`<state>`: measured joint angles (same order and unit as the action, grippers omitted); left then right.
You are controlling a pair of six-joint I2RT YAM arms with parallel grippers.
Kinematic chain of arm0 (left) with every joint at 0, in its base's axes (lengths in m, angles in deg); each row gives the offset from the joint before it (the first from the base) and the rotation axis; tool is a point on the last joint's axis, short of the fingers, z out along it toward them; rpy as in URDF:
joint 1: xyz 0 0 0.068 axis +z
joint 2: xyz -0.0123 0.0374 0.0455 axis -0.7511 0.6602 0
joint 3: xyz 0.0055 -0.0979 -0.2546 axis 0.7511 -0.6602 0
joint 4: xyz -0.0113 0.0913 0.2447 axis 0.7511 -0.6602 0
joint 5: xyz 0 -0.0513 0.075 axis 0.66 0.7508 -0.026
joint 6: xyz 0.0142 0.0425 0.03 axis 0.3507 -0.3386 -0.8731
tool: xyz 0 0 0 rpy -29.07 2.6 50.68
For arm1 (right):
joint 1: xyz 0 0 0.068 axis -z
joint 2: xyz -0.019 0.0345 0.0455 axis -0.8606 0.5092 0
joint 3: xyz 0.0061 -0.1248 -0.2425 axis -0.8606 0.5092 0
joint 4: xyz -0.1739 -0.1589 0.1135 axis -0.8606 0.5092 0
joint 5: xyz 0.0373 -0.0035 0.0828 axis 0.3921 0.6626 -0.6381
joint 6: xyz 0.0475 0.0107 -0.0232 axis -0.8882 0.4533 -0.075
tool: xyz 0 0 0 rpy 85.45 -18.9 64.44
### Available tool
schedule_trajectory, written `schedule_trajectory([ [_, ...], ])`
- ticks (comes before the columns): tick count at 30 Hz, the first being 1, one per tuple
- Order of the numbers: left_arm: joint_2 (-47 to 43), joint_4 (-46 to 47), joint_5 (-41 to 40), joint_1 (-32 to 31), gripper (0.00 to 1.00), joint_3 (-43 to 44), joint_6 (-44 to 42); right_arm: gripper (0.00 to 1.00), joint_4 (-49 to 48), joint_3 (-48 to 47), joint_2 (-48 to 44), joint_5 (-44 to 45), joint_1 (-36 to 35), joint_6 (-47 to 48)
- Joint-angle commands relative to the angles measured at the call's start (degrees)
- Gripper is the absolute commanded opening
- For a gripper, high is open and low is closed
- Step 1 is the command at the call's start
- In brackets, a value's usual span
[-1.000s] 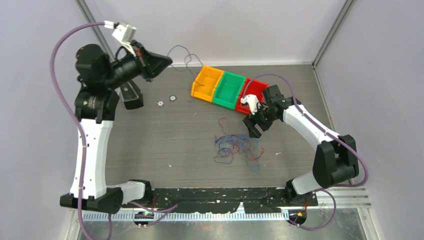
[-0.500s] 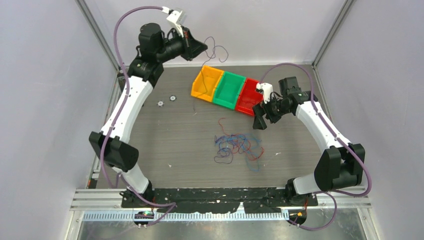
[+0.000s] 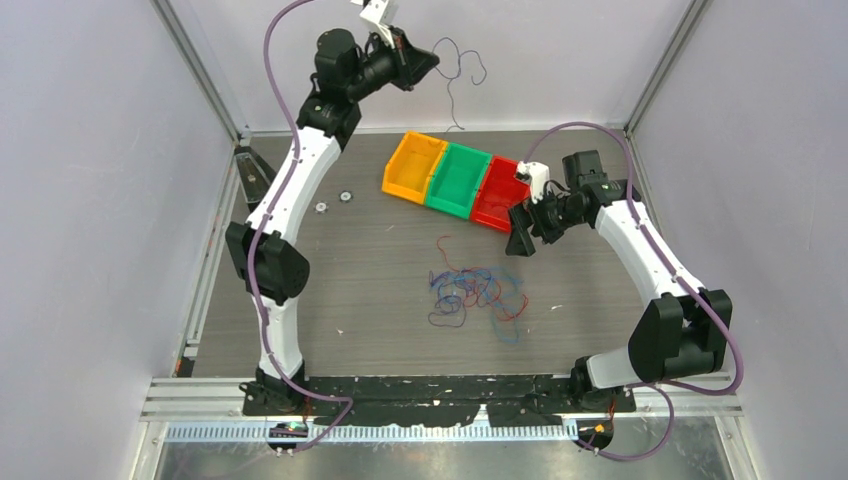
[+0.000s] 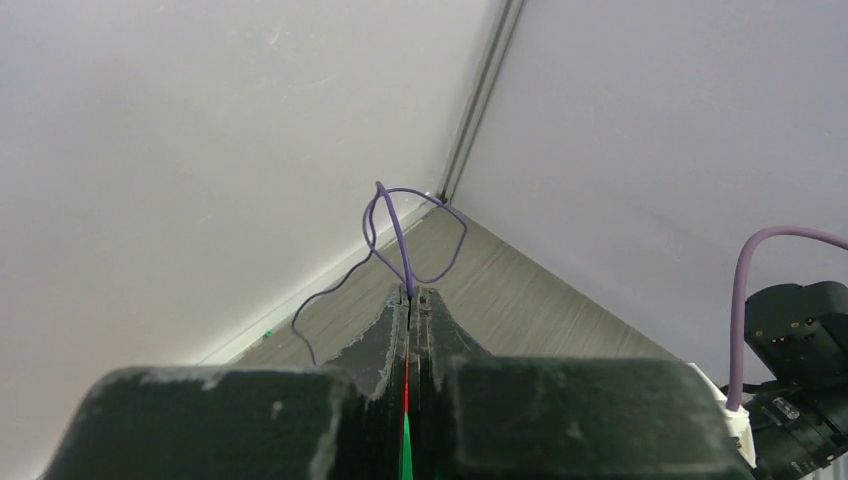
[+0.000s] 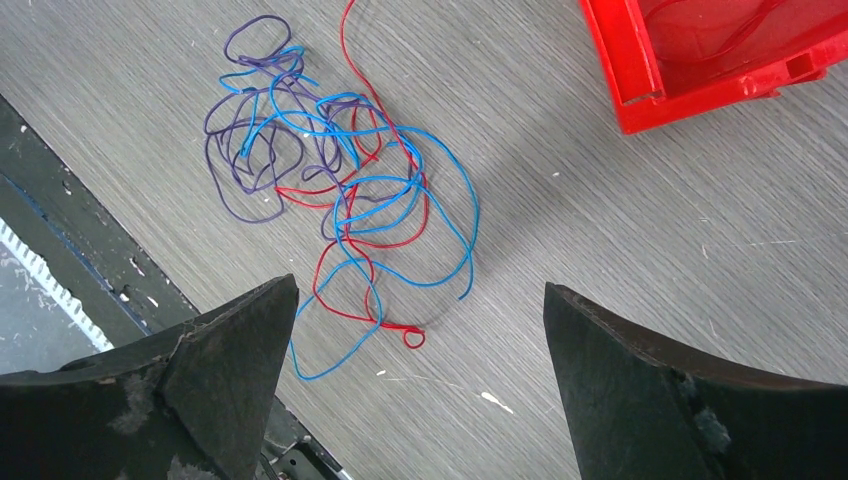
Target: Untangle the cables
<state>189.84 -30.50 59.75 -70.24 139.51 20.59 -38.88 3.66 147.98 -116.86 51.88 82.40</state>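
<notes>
A tangle of thin red, blue and purple cables [image 3: 475,293] lies on the table's middle; it also shows in the right wrist view [image 5: 340,190]. My left gripper [image 3: 432,62] is raised high at the back, shut on one purple cable [image 3: 456,85] that dangles down behind the bins; the left wrist view shows that cable [image 4: 400,235] looping out of the closed tips [image 4: 412,293]. My right gripper [image 3: 517,245] is open and empty, hovering beside the red bin, above and right of the tangle. Its fingers [image 5: 230,350] frame part of the tangle.
Orange [image 3: 413,167], green [image 3: 457,180] and red [image 3: 502,191] bins stand in a row at the back middle; a thin red wire lies inside the red bin [image 5: 740,50]. Two small round washers [image 3: 333,202] lie at the left. A black strip runs along the front edge [image 3: 440,385].
My left arm has swung slightly down and to the right, carrying the purple cable off toward the back wall. My right gripper has risen a little beside the red bin.
</notes>
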Motion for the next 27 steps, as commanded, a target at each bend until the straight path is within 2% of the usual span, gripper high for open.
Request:
schedule_trajectory([
  [1, 0.5, 5.7, -0.9, -0.8, 0.0, 2.7, 2.4, 1.0, -0.9, -1.7, -1.7, -1.8, 0.9, -1.0],
  [12, -2.3, 8.2, 2.3, -1.9, 0.0, -10.2, 3.6, 1.0, -1.1, -1.2, -0.5, -3.1, 2.8, -0.6],
  [19, -6.2, 6.9, 1.4, -2.8, 0.0, -10.4, 3.0, 1.0, -1.1, -0.5, -1.8, -3.2, 3.1, -0.5],
  [27, -7.1, 4.5, 0.3, -3.9, 0.0, -5.3, 3.6, 1.0, -1.1, -1.0, -2.2, -3.3, 3.5, -0.4],
])
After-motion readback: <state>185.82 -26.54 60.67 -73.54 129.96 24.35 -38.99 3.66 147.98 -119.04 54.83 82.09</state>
